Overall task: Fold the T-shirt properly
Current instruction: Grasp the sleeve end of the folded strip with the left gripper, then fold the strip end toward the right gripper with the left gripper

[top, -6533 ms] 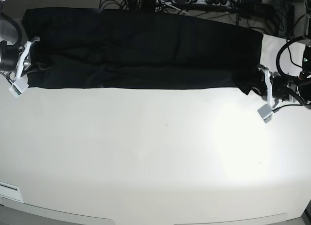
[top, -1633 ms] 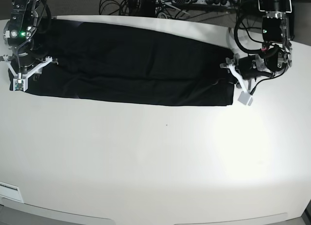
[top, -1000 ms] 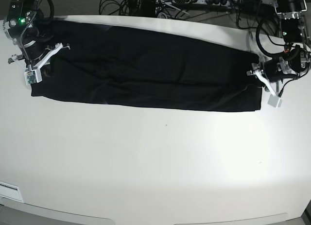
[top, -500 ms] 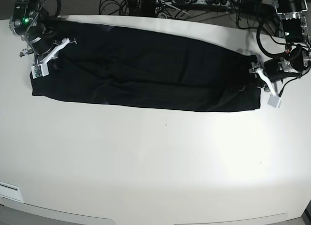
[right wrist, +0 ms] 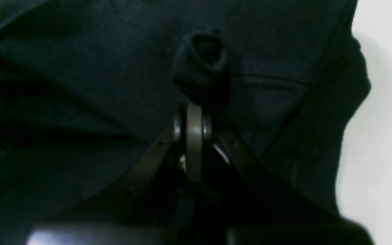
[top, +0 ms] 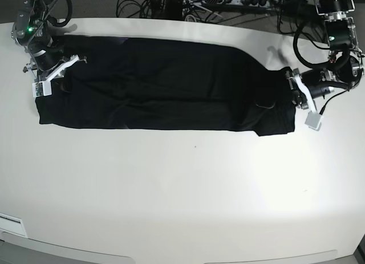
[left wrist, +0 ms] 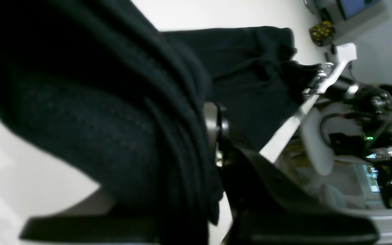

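The black T-shirt lies as a long folded band across the far part of the white table, plain black side up; no print shows. My left gripper at the base view's right is shut on the T-shirt's right end, where cloth bunches over the fingers. My right gripper at the base view's left is shut on the T-shirt's left end; a pinched tuft of cloth sticks up above its fingers.
Cables and equipment crowd the space behind the table's far edge. A white label lies at the front left corner. The other arm shows beyond the cloth in the left wrist view.
Both grippers keep hold of the T-shirt's ends. The left gripper has moved a little inward and toward the front, slackening the right end. The band lies more level than a second ago.
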